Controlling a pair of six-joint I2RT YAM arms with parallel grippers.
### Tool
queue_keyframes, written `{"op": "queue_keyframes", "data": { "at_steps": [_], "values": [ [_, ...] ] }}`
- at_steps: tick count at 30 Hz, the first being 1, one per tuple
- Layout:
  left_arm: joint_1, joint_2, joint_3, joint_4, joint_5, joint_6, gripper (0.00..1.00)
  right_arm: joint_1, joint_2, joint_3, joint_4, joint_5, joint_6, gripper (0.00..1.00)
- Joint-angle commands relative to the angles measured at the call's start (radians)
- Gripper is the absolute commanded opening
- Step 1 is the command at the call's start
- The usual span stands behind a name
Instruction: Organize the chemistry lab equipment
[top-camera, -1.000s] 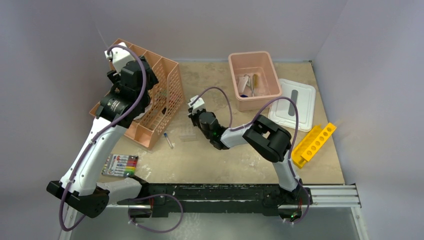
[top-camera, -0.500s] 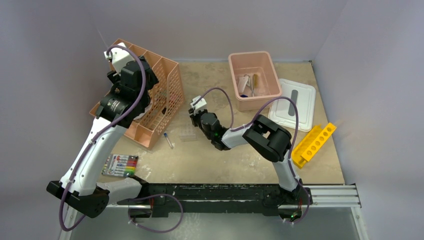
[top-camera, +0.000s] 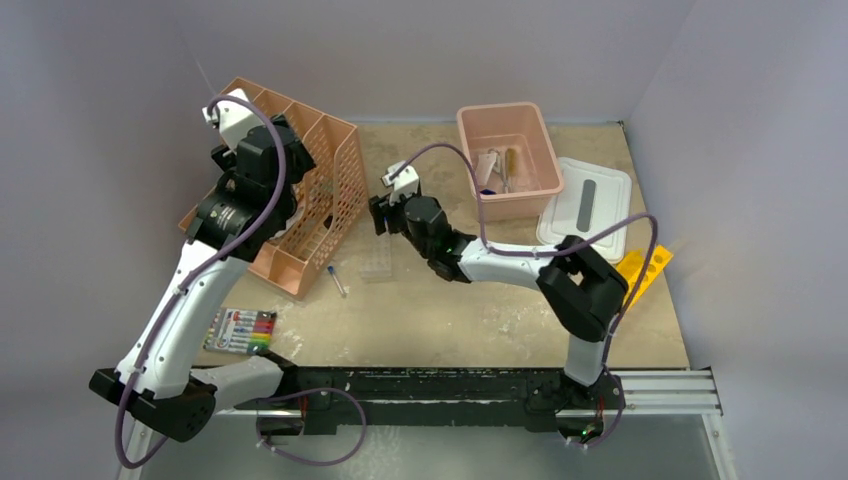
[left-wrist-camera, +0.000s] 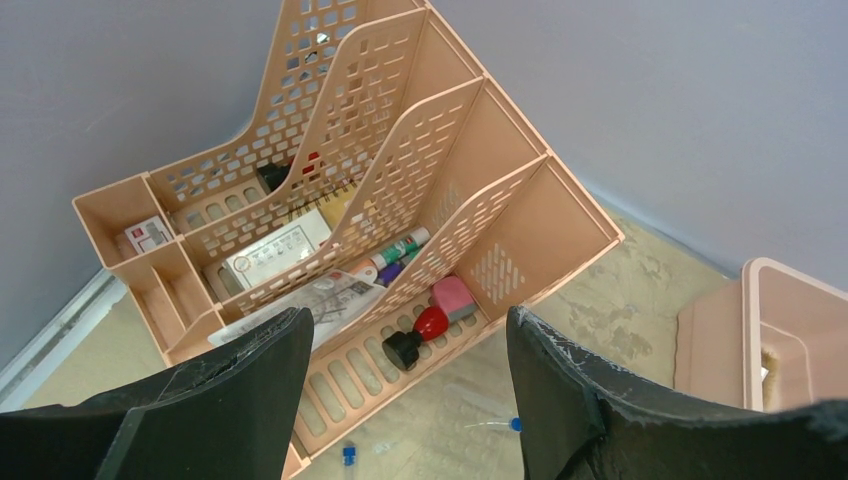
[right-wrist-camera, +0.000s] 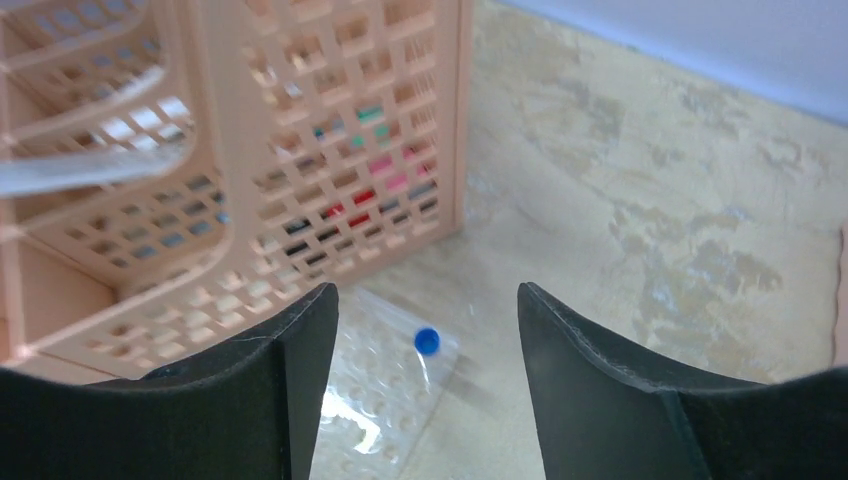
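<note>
A clear tube rack (top-camera: 375, 263) lies on the table beside the orange organiser, with one blue-capped tube (right-wrist-camera: 427, 341) standing in it. My right gripper (top-camera: 379, 216) hovers just above and behind the rack (right-wrist-camera: 385, 395), open and empty (right-wrist-camera: 425, 290). Another blue-capped tube (top-camera: 337, 281) lies loose on the table near the organiser's corner. My left gripper (left-wrist-camera: 408, 315) is open and empty, held high over the organiser. A pink bin (top-camera: 470, 125) at the back holds several lab items, among them a flask with a blue base (top-camera: 487, 187).
The orange perforated organiser (top-camera: 340, 170) stands at the left, filled with stationery (left-wrist-camera: 430, 322). A pack of coloured markers (top-camera: 241, 331) lies near the front left. A white lid (top-camera: 600, 225) and a yellow rack (top-camera: 645, 268) sit at the right.
My right gripper has opened and drawn up and back from the clear rack, with the arm stretched out further. The left arm has barely shifted.
</note>
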Motion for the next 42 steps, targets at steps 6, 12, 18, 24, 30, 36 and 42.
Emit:
{"op": "queue_keyframes", "data": {
  "at_steps": [6, 12, 18, 24, 30, 36, 42],
  "values": [
    [0.005, -0.084, -0.024, 0.051, -0.019, -0.024, 0.70, 0.004, -0.110, 0.169, -0.345, -0.179, 0.075, 0.54],
    [0.005, -0.150, 0.005, 0.075, -0.097, 0.017, 0.70, 0.093, -0.048, 0.249, -0.456, -0.179, -0.008, 0.52],
    [0.005, -0.180, 0.041, 0.072, -0.127, 0.053, 0.70, 0.168, 0.092, 0.390, -0.584, -0.176, -0.049, 0.56],
    [0.005, -0.194, 0.047, 0.063, -0.124, 0.062, 0.70, 0.215, 0.240, 0.538, -0.679, -0.166, -0.070, 0.56],
    [0.005, -0.194, 0.049, 0.057, -0.113, 0.065, 0.70, 0.234, 0.353, 0.642, -0.776, -0.097, -0.061, 0.58],
    [0.005, -0.188, 0.047, 0.052, -0.093, 0.060, 0.70, 0.234, 0.411, 0.686, -0.808, -0.100, -0.039, 0.57],
    [0.005, -0.183, 0.038, 0.049, -0.074, 0.052, 0.70, 0.234, 0.453, 0.704, -0.819, -0.136, -0.024, 0.52]
  ]
}}
